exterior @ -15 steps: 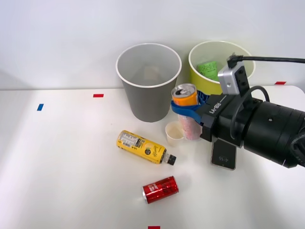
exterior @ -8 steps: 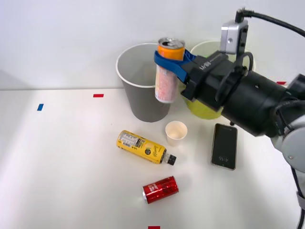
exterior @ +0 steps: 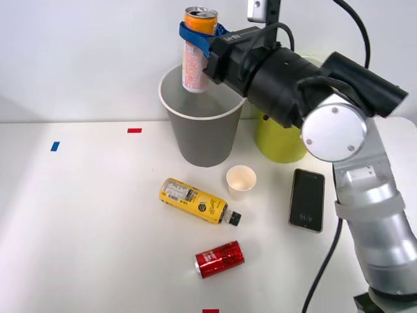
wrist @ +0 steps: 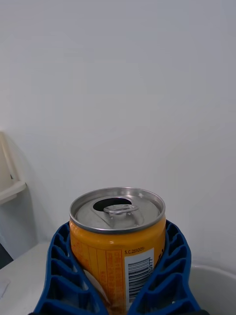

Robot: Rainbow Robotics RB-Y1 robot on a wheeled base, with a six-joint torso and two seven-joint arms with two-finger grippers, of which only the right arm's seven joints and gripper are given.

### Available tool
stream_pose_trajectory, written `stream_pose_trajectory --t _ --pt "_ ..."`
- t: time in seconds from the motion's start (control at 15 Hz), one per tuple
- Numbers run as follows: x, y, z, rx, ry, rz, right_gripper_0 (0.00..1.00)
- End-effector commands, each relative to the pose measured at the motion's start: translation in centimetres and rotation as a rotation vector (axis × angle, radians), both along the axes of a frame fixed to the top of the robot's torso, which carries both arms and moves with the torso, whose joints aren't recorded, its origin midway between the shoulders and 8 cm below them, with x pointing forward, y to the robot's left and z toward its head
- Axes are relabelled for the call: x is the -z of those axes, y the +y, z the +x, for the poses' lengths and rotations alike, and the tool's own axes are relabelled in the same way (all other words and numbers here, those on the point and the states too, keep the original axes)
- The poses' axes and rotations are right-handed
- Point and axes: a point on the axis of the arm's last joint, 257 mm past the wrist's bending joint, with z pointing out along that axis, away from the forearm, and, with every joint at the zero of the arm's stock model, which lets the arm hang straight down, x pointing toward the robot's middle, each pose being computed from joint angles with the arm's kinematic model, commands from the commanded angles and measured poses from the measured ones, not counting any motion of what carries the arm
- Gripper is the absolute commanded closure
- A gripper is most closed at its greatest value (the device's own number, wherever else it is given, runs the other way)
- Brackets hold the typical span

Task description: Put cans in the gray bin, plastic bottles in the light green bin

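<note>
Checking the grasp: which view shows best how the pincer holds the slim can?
The right wrist view: both blue fingers wrap the slim can below its rim. The front view shows it upright above the gray bin.

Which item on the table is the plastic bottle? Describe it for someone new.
Start at the round gray plastic bin by the back wall; before it lies a small yellow plastic bottle on its side. Its black screw cap sets it apart from the short red metal can nearby.

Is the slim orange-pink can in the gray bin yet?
Not yet. The slim orange-and-pink metal can is upright in the right hand, above the round gray plastic bin.
</note>
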Motion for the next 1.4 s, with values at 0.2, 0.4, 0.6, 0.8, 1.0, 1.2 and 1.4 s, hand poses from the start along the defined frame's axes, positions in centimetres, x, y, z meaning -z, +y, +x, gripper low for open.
stream_pose_trajectory --t 0.2,0.4,0.6,0.8,1.0,1.2,1.4 --pt "-0.1 1.7 4.2 0.023 0.016 -0.07 1.0" --pt "0.6 1.8 6.3 0.042 0.035 -0.103 1.0" --pt "0.7 1.9 6.9 0.049 0.037 -0.118 1.0" --pt "0.8 1.9 7.0 0.05 0.034 -0.13 1.0" --pt "1.4 1.9 7.1 0.063 0.023 -0.168 1.0" --pt "1.5 2.0 7.1 0.061 0.019 -0.182 1.0" --pt "1.6 2.1 7.0 0.058 0.025 -0.18 0.99"
